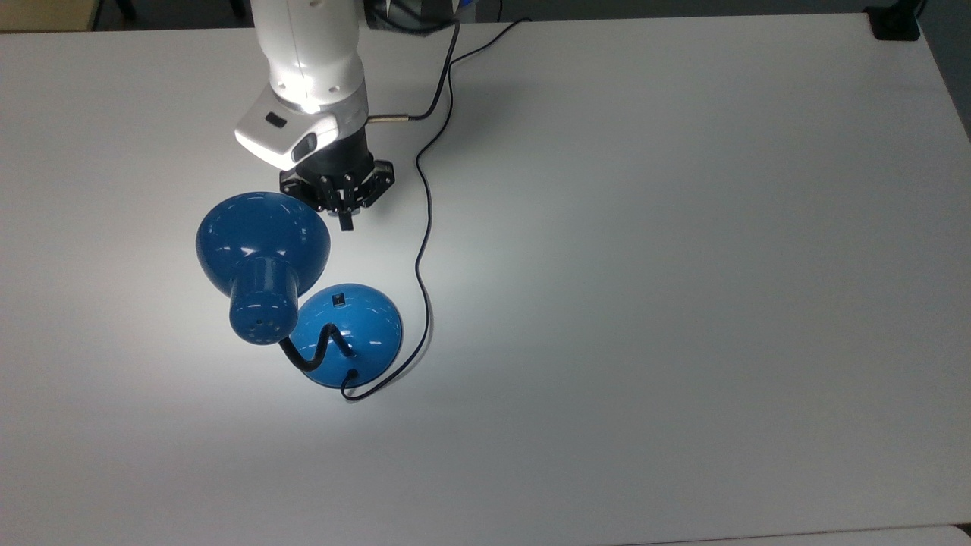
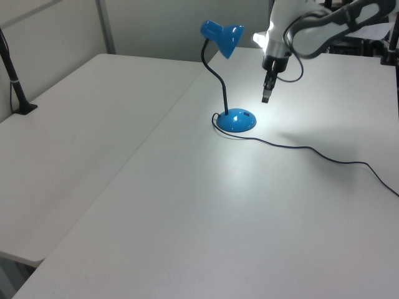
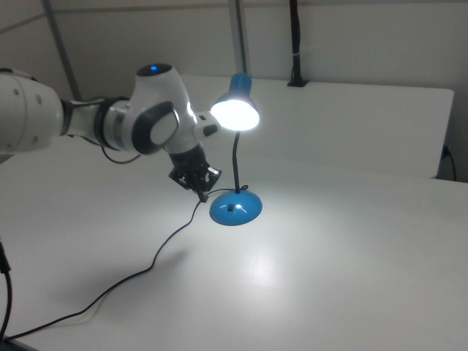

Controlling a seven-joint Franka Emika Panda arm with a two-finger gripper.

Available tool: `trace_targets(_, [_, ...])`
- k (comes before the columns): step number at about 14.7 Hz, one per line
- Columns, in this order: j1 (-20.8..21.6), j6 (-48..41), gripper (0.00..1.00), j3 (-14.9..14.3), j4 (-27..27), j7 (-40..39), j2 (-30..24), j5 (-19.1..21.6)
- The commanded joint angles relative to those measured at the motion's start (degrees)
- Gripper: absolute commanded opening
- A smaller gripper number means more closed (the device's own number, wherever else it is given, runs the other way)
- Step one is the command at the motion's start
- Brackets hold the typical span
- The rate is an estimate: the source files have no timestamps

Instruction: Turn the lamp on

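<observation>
The blue lamp (image 1: 262, 243) stands on the white table, lit, and throws a bright patch around its domed base (image 1: 364, 334). A small black switch (image 1: 339, 300) sits on the base's upper side in the top view. In the right view the shade (image 3: 235, 113) glows white above the base (image 3: 235, 208). My gripper (image 1: 347, 221) hangs shut, empty, above the table and apart from the base, toward the top view's top. It hovers right of the shade (image 2: 225, 36) in the left view, gripper (image 2: 266, 97) pointing down.
The lamp's thin black cord (image 1: 422, 250) runs from the base past the arm to the table's far edge. A black clamp (image 1: 894, 23) sits at the top view's top right corner. A black post (image 2: 15, 81) stands on the neighbouring table.
</observation>
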Motion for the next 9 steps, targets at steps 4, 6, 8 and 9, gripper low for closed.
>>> trace_targets(4, [3.57, -23.91, 0.00, 0.51, 8.15, 4.70, -7.82, -0.55])
trace_targets(6, [4.01, -28.59, 0.07, 0.51, 12.03, 4.80, -8.00, -0.11])
trace_targets(8, [4.02, -29.48, 0.24, 0.51, 13.97, 4.88, -8.61, 0.07])
trace_targets(9, [3.93, -29.92, 0.40, 0.51, 14.67, 4.88, -8.70, 0.07])
